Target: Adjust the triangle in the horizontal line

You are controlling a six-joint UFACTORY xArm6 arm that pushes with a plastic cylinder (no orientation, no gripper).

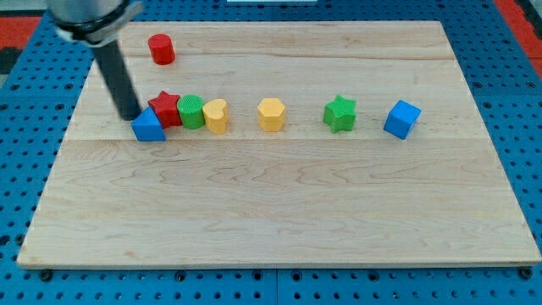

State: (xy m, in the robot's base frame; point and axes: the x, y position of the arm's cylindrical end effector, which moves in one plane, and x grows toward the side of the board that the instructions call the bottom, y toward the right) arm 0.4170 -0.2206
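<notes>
The small blue triangular block (148, 126) is lying flat on the wooden board at the left end of the horizontal row, sitting slightly lower than its neighbours, its right side touching the red star-shaped block (166, 108) behind it.

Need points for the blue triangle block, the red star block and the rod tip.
blue triangle block (148, 127), camera view, on its front face.
red star block (166, 107), camera view, on its top face.
my tip (129, 116), camera view, at the rod's very end, touching the triangle's upper left.
</notes>
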